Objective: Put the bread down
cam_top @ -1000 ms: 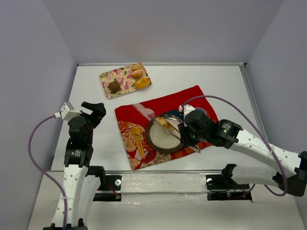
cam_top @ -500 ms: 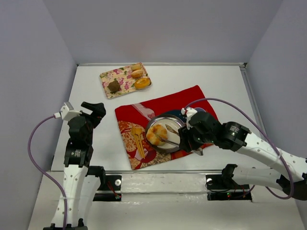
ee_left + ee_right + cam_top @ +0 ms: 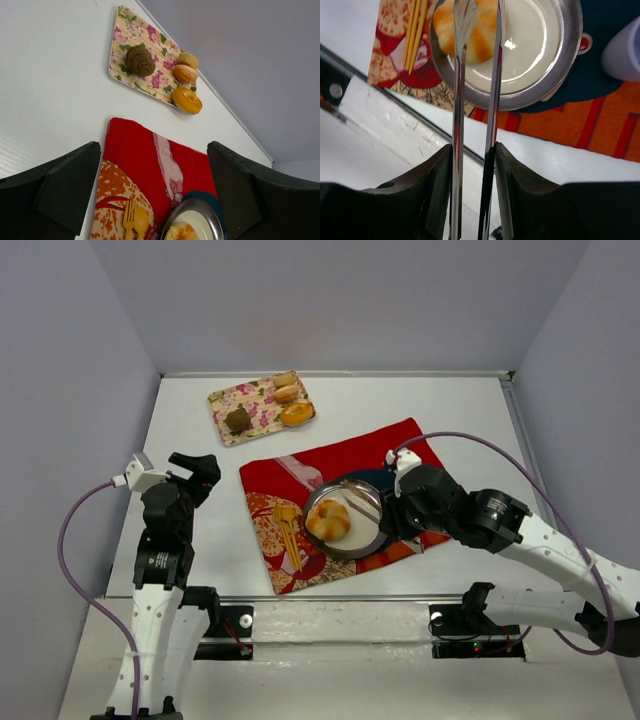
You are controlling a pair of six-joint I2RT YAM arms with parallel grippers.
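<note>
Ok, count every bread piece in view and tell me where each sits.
5. The bread lies in the metal plate. On the floral tray sit a far roll, a middle roll, a near roll and a dark brown piece. None appears hidden.

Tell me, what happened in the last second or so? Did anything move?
The right gripper, shut on metal tongs, carried the bread from above the plate's far side down onto its left part, let it go and drew the tongs back to the right. The bread now lies free on the plate. The left gripper, the tray of small rolls and the red cloth stayed put.
</note>
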